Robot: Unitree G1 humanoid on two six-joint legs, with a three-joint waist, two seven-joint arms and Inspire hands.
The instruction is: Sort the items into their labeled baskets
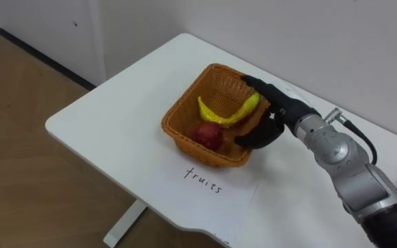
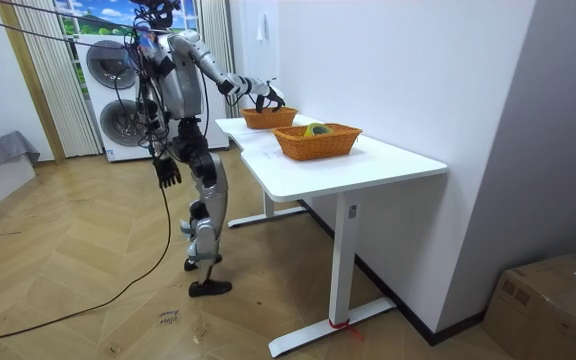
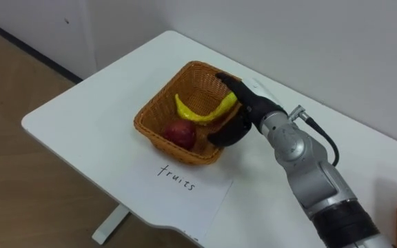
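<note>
Left eye view: right hand's (image 1: 271,117) fingers (image 1: 257,86) wide, beside banana (image 1: 222,114) in basket (image 1: 187,105).

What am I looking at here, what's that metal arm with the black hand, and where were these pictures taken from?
It is a two-legged humanoid robot standing at a white table. Two pictures come from cameras in its head, looking down; the third, from across the room, shows the whole robot. On the table stands a wicker basket holding a banana and a red fruit, beside a handwritten paper sheet. Its right hand is at the basket's rim by the banana; it is open and holds nothing. Its left hand hangs at its side.
</note>
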